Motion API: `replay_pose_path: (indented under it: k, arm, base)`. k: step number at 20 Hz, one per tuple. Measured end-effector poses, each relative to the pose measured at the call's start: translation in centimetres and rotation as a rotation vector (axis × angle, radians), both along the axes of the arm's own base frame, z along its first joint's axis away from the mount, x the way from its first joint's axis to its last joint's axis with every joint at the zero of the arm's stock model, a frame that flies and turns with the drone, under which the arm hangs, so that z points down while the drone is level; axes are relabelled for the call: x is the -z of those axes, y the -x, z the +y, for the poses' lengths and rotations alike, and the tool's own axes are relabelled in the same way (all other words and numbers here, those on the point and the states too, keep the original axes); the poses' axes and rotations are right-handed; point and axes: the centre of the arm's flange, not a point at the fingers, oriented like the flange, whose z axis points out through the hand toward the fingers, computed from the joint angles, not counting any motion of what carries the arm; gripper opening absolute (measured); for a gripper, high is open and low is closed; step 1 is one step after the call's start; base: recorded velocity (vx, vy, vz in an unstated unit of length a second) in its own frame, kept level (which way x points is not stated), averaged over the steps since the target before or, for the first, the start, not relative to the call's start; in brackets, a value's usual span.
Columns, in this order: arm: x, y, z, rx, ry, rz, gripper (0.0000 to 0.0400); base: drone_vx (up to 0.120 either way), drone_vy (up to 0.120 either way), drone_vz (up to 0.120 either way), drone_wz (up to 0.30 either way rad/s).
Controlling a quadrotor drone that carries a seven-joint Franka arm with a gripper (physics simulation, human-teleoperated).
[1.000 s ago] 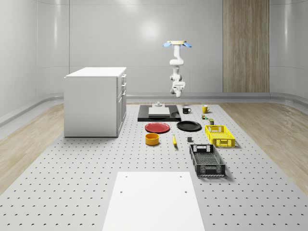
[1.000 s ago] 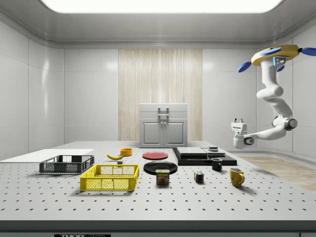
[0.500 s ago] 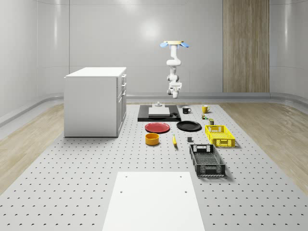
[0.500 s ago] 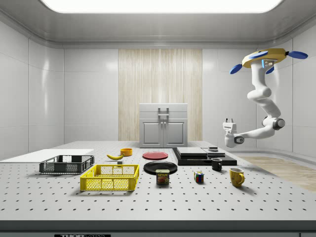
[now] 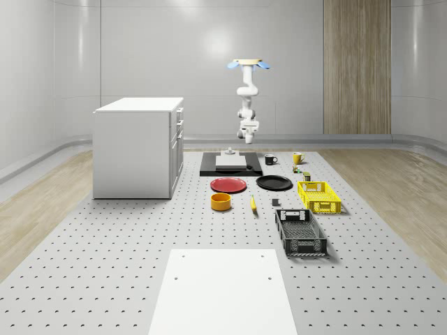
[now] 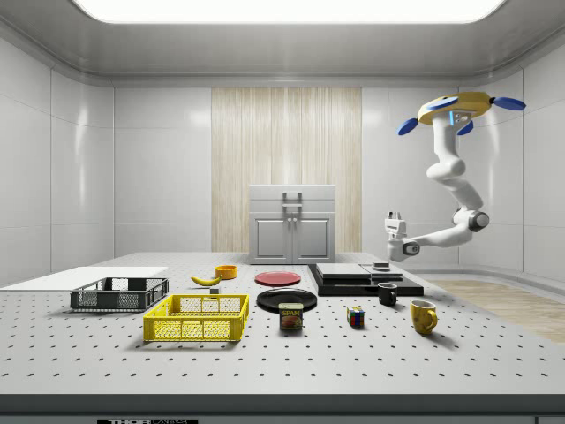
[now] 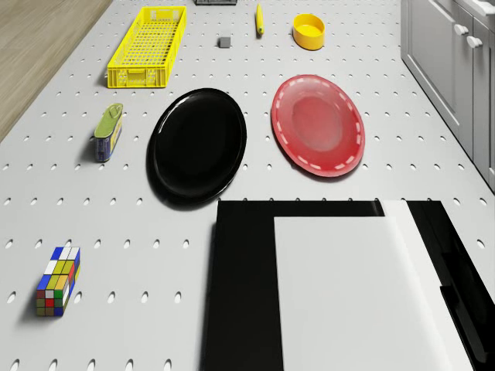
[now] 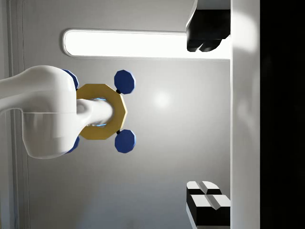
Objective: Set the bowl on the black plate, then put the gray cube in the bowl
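Bowl (image 5: 221, 202) and black plate (image 5: 274, 183) sit apart on the surface (image 5: 105, 279) in the whole-scene view, the bowl nearer the camera than the plate and off toward the red plate's side. The gray cube (image 5: 275, 203) lies just in front of the black plate. The drone (image 5: 248, 63) hovers high beyond the plate, past the dark slab (image 5: 209, 167), with the gripper (image 5: 248, 129) hanging well above everything. Nothing is carried, so I judge the first step not yet begun.

From the side, the arm is folded out toward the plate's side of the drone and the gripper is turned upward, probably a travel pose.

The drone's camera looks down over the slab at the black plate, with bowl and cube farther off beyond it (both untouched).

At the wrist, the fingers (image 8: 206, 33) are spread wide with nothing between them, facing the drone's underside.
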Motion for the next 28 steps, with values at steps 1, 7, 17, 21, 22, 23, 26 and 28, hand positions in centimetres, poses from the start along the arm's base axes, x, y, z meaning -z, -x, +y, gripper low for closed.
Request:
replay_pose_path:
  k: [1, 7, 17, 21, 22, 23, 26, 28]
  arm:
    - [0.0, 0.0, 0.1, 0.0, 0.006, -0.001, 0.04]
    - [0.1, 0.1, 0.8, 0.002, 0.076, -0.005, 0.04]
    - [1.7, 0.1, 5.1, 0.015, 0.548, -0.012, 0.04]
    - [5.2, 0.0, 8.4, 0.028, 1.035, -0.012, 0.04]
    - [6.7, -0.1, 9.0, 0.032, 1.192, -0.011, 0.04]
    - [8.3, -0.1, 9.4, 0.037, 1.358, -0.011, 0.04]
    - [13.3, -0.3, 8.9, 0.053, 1.875, -0.008, 0.04]
    - [16.0, -0.4, 7.5, 0.063, 2.185, -0.005, 0.04]
  base:
    - [0.12, -0.12, 0.0, 0.0]
    - [0.12, -0.033, 0.0, 0.0]
    - [0.12, -0.08, 0.0, 0.0]
    - [0.12, 0.0, -0.04, 0.0]
    - [0.12, 0.0, -0.12, 0.0]
    - [0.12, 0.0, -0.12, 0.0]
    - [0.12, 0.0, -0.12, 0.0]
    - [0.12, 0.0, -0.12, 0.0]
